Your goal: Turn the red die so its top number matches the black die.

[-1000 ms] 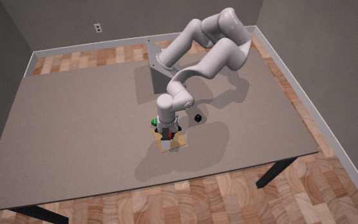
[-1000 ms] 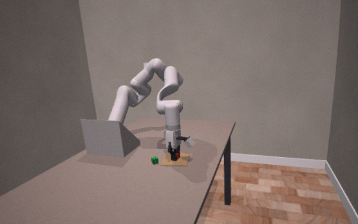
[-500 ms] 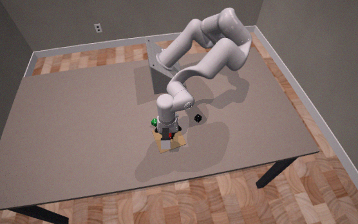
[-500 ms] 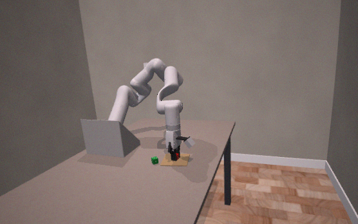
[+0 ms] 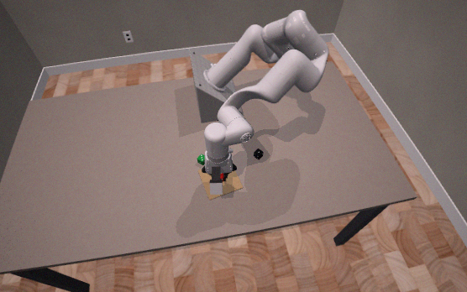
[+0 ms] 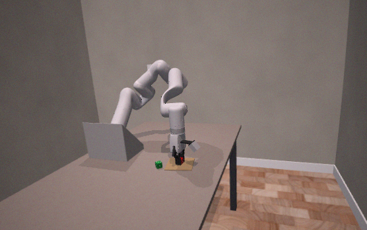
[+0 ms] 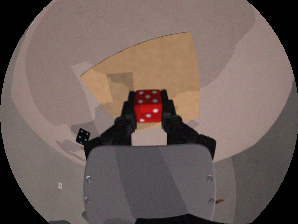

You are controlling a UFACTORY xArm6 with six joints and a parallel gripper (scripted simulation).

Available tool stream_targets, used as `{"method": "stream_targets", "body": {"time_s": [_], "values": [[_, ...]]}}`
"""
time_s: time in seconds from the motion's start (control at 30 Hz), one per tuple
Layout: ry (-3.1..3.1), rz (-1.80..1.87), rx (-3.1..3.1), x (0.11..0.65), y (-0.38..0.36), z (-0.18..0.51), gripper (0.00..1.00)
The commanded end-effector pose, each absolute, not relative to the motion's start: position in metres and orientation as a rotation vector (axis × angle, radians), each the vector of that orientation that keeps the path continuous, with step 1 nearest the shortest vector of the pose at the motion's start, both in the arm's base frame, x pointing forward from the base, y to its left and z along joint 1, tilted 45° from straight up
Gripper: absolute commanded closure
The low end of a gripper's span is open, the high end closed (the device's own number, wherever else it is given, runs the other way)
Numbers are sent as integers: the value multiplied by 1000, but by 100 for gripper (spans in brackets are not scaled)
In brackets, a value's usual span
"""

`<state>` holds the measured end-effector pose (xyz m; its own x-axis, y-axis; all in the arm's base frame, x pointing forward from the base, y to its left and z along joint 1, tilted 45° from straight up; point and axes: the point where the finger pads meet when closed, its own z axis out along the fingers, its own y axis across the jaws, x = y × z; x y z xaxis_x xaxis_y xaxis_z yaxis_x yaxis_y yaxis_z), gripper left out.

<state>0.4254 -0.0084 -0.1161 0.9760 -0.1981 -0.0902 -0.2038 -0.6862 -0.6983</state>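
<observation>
Claw gripping a red die at the mat, its turn still to be confirmed

We see one robot arm reaching down over a brown surface (image 5: 105,176) (image 6: 109,198) (image 7: 225,115). Its claw (image 5: 221,178) (image 6: 180,160) (image 7: 148,98) is clamped on the red die (image 5: 222,176) (image 6: 181,160) (image 7: 148,106), one finger pressed to each side. The die is at the tan mat (image 5: 235,184) (image 6: 169,166) (image 7: 170,60), low over it or resting on it; we cannot tell which.

We judge the step in hand to be the turning or setting down of the red die. From the wrist, one of its faces shows five dots and the adjoining one shows three; we cannot be sure which will end on top. The black die's number is too small for us to read safely. Next, we would match the top numbers, seat the die flat and fully on the mat, then part the fingers gently, so that it does not tip or drag the mat.

Counting, we find three dice: one red, one black (image 5: 258,153) (image 7: 83,136), one green (image 5: 202,159) (image 6: 158,164). There is one mat and one claw. The green die sits off the mat, near it; the black die lies farther off.
</observation>
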Motion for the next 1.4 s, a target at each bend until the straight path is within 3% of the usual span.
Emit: {"method": "stream_targets", "body": {"time_s": [0.0, 1.13, 1.37], "values": [[280, 6, -2345, 427, -10, -115, 73], [280, 6, -2345, 427, -10, -115, 73], [280, 6, -2345, 427, -10, -115, 61]]}}
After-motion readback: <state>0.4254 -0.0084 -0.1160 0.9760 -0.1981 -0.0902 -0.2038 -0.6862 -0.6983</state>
